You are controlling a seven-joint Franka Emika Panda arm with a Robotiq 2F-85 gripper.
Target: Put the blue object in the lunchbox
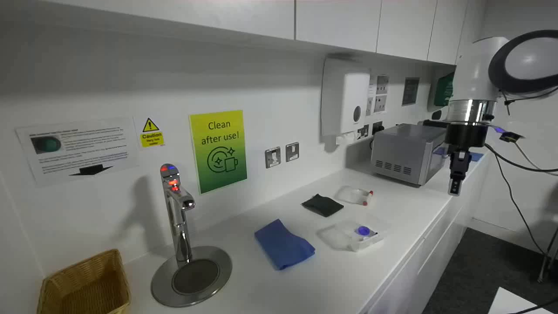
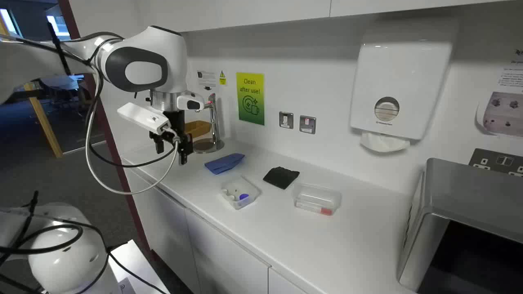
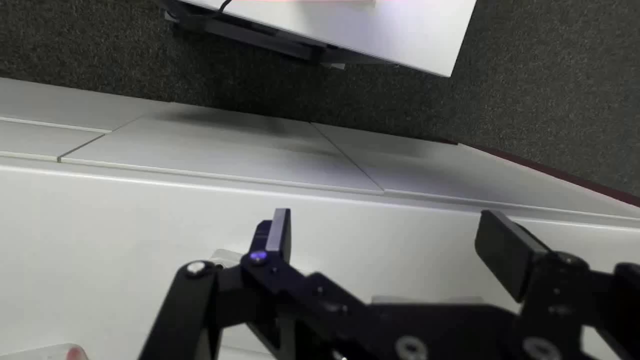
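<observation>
1. Mid-blue, floppy, rectangular cloth-like sheet [image 2: 224, 163]: lying on the smooth white countertop [image 2: 302, 237], not showing in your wrist view. Likely fault: pinch too high and you slide off it; too low and you jam against the surface.

2. Black two-fingered gripper [image 2: 171, 156]: spread wide, nothing grasped; raised, at about 9 o'clock from the sheet in an exterior view. Lower it here and you may strike the front edge.

3. Lunchbox: two candidates; you cannot tell which is meant.
(a) Shallow, whitish translucent plastic container [image 2: 252, 194], at 5 o'clock from the sheet, holding a round purplish-blue piece [image 2: 244, 197].
(b) Clear rectangular plastic tub [image 2: 308, 206], at 4 o'clock, a red piece [image 2: 326, 211] at its own 5 o'clock corner.
Likely faults: wrong one filled; loose cloth catching the rim and tipping it.

4. Flat black square piece [image 2: 281, 177], between 3 and 4 o'clock: a low carry toward (b) could sweep it along.
</observation>
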